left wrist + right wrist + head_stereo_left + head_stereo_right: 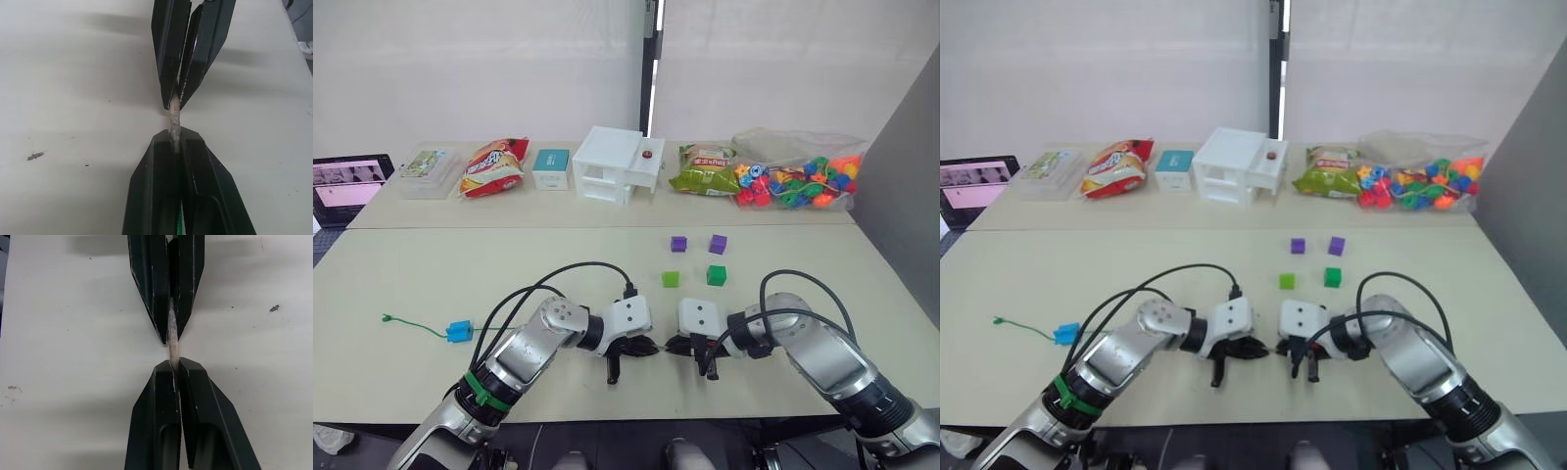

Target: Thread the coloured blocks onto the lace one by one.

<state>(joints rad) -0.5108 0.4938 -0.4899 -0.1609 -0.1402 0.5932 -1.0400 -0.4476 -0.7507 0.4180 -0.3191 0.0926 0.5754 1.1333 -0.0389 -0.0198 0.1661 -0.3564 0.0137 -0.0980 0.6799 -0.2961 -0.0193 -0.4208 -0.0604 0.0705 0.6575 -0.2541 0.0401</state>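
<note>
Near part of a pale table, centre: left gripper and right gripper tip to tip, each clenched on an opposite end of the grey needle tip of the lace, a short bare stretch of it between the two pairs of fingers just above the tabletop. Green cord of the lace far out to the left well in from the table's near edge, with a blue block on it. Beyond the grippers, well apart from them: two purple blocks side by side, and nearer, a light green block beside a dark green block. Along the far side of the table: a clear bag of beads at right, snack packets, a white box at centre, and a tablet at far left.
</note>
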